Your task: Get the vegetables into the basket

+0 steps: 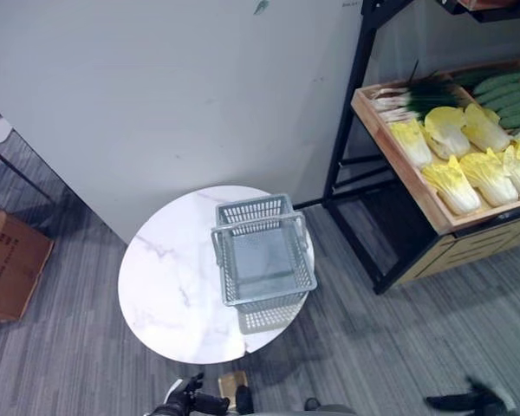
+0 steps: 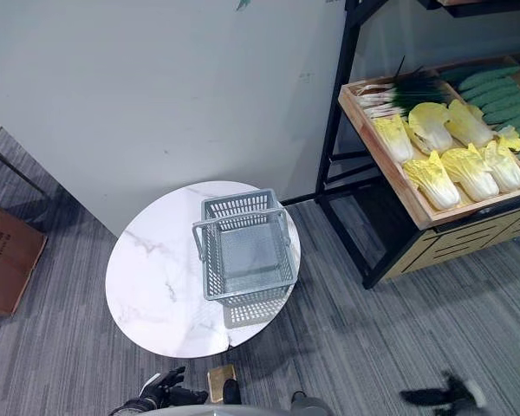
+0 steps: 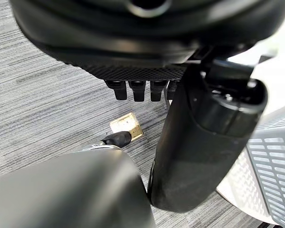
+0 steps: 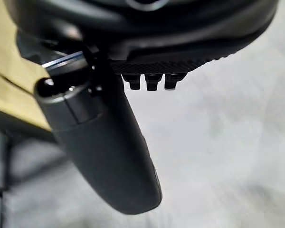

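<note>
A grey basket (image 1: 264, 260) stands on the round white worktop (image 1: 169, 286), toward its 3 o'clock edge, handles up, nothing inside. The vegetables (image 1: 468, 156) lie in a wooden tray (image 1: 399, 165) on the black shelf (image 1: 351, 113) at 2 o'clock, partly cut off by the frame edge. My left hand (image 3: 199, 142) hangs low near the worktop, fingers (image 3: 137, 90) relaxed, holding nothing. My right hand (image 4: 104, 142) is open and moving fast; its fingertips are barely visible.

Grey striped carpet (image 1: 399, 347), white wall (image 1: 156, 95)
</note>
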